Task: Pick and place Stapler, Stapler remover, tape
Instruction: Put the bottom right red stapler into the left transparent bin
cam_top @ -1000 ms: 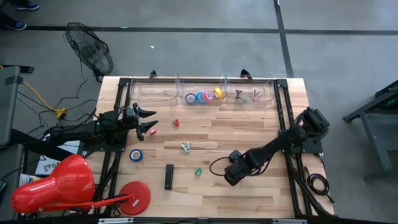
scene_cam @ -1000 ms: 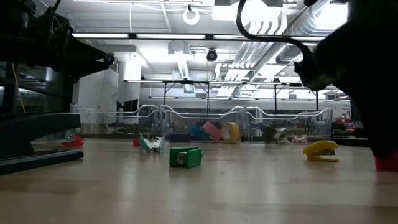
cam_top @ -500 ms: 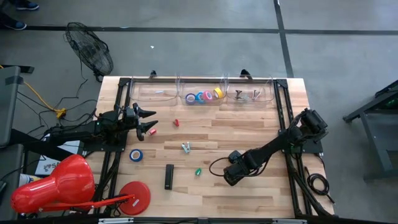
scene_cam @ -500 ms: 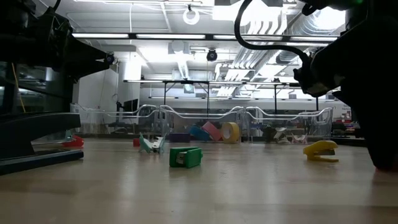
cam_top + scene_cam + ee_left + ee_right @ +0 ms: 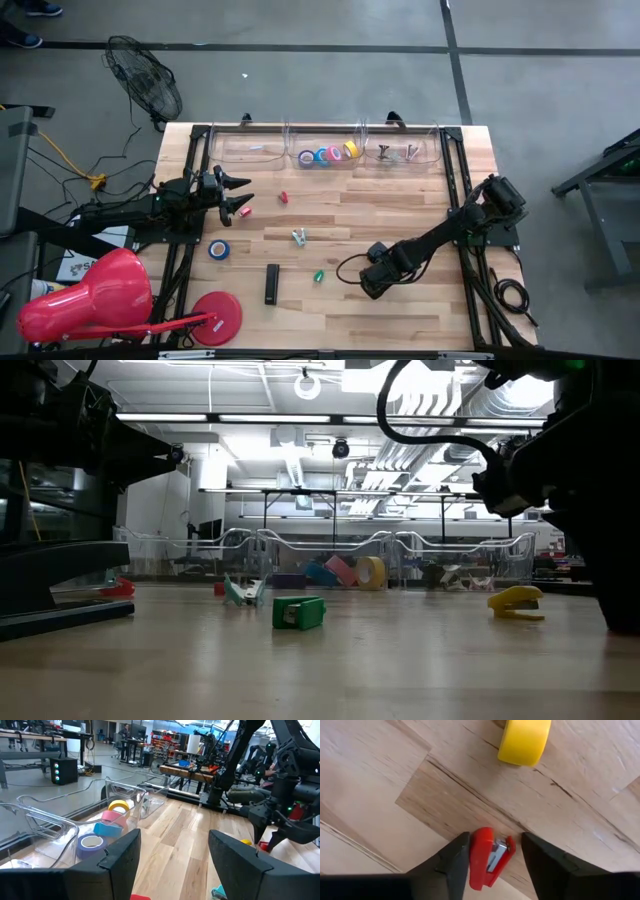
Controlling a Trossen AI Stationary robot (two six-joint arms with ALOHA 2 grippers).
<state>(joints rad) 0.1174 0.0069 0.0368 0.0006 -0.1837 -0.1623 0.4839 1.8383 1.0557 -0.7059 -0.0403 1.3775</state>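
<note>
red stapler (image 5: 490,857): hidden under the right arm in the high view and behind it in the low view; seen only from the left wrist and the right wrist.
yellow stapler (image 5: 524,740): cut off by that picture's edge.
black stapler (image 5: 55,585): cut by the low view's edge (very close to the lens).
bin contents (image 5: 395,153): tape rolls in the middle bin, small things in the right one.
purple tape roll (image 5: 91,845): partly behind the left finger (image 5: 122,860).
</note>
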